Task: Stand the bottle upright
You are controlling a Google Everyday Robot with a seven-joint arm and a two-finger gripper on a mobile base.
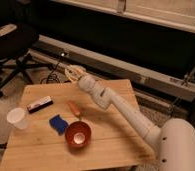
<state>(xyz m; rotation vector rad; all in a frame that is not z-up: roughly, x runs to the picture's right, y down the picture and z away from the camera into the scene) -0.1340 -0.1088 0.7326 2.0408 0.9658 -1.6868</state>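
Observation:
A small black-and-white block lies at the left of the wooden table [116,145], right of the white paper cup [17,118]. My gripper [74,73] hovers over the table's far edge, behind and to the right of the block and well apart from it. It holds nothing that I can see. The white arm runs from it down to the base at the lower right.
A red bowl [78,134] stands at the table's middle front. An orange stick-shaped item [74,108] and a blue item [57,124] lie beside it. An office chair [11,47] stands at the back left. A long rail [141,75] runs behind the table.

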